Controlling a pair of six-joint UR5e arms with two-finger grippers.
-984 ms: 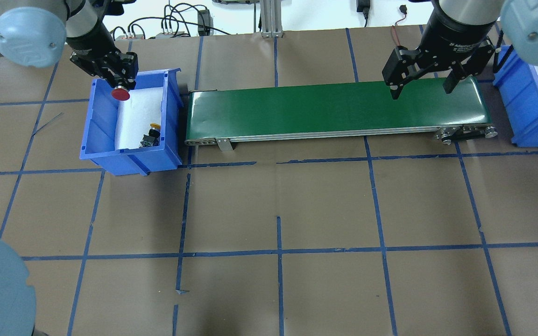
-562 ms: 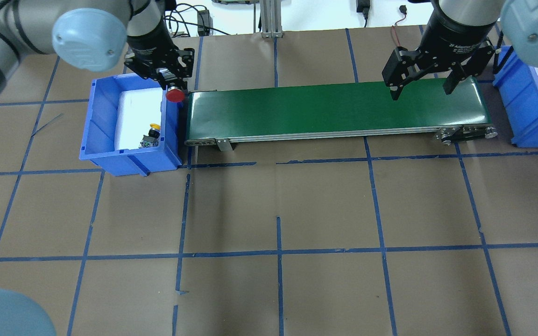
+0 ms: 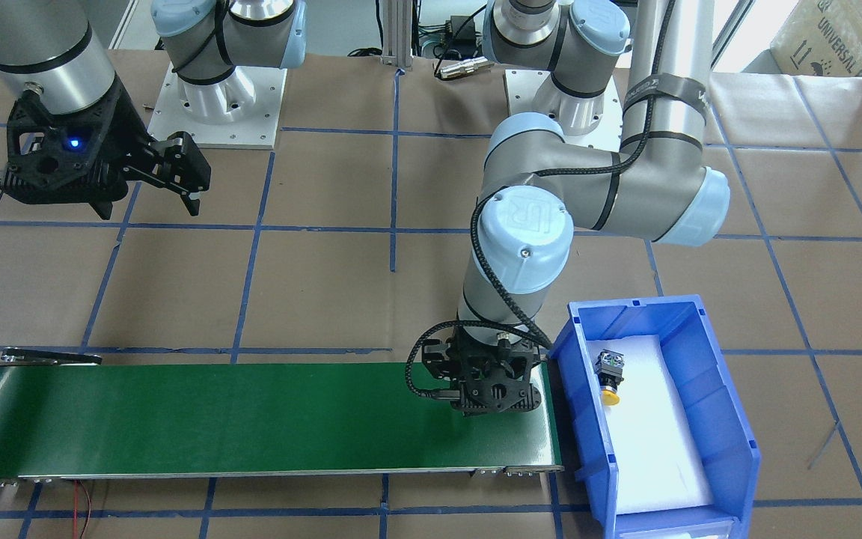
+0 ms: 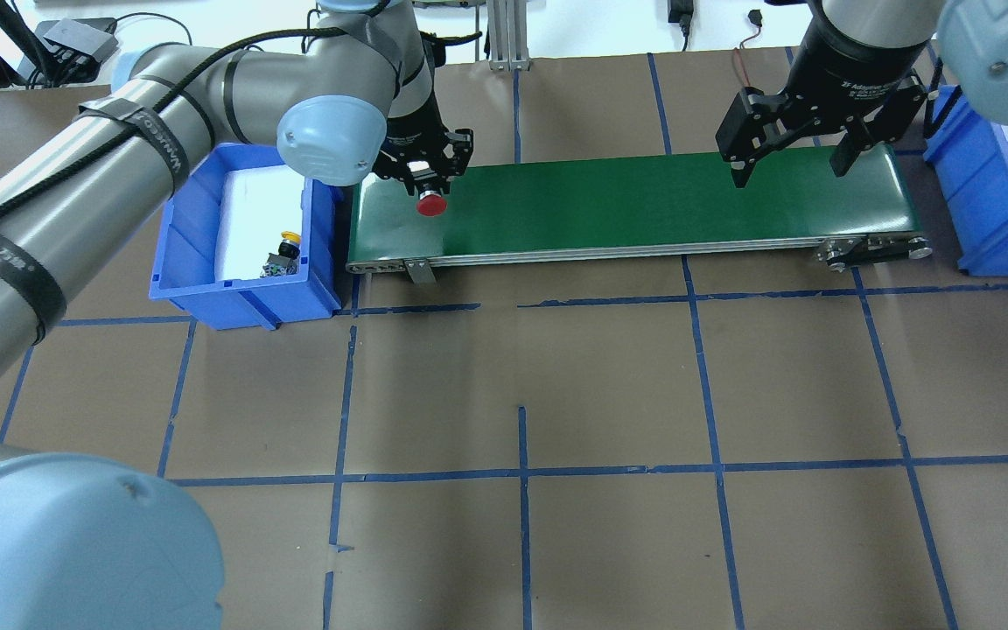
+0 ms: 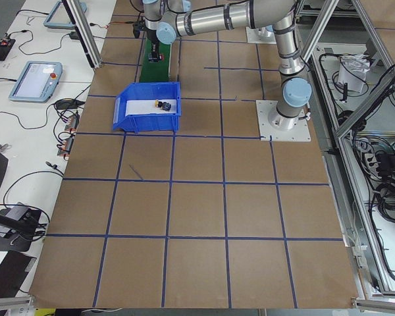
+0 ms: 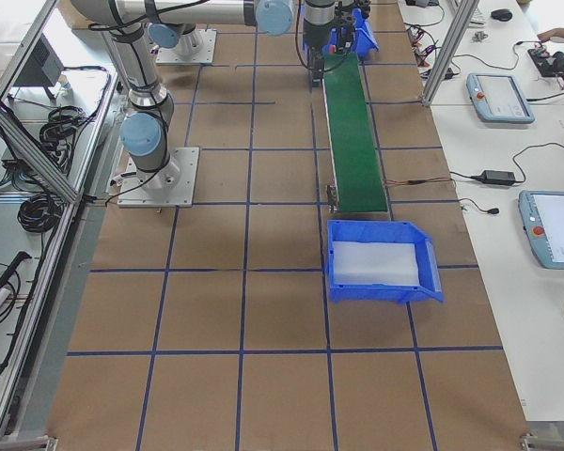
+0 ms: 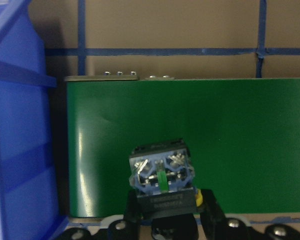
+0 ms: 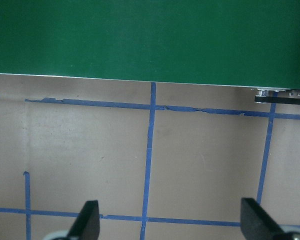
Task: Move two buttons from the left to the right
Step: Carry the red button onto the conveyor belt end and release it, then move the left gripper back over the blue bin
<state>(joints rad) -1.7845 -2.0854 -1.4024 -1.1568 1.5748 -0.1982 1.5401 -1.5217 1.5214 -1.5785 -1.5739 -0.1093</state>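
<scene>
My left gripper is shut on the red-capped button and holds it cap-down, low over the left end of the green conveyor belt. The left wrist view shows the button's grey contact block between the fingers. In the front-facing view the left gripper hides the red button. The yellow-capped button lies on white foam in the left blue bin; it also shows in the front-facing view. My right gripper is open and empty above the belt's right end.
A second blue bin with white foam stands just past the belt's right end. The left bin's wall is close beside the left gripper. Brown paper with blue tape lines covers the table.
My left arm has carried the red button rightward, from over the left bin across its wall to over the belt's left end. The right arm has not moved.
</scene>
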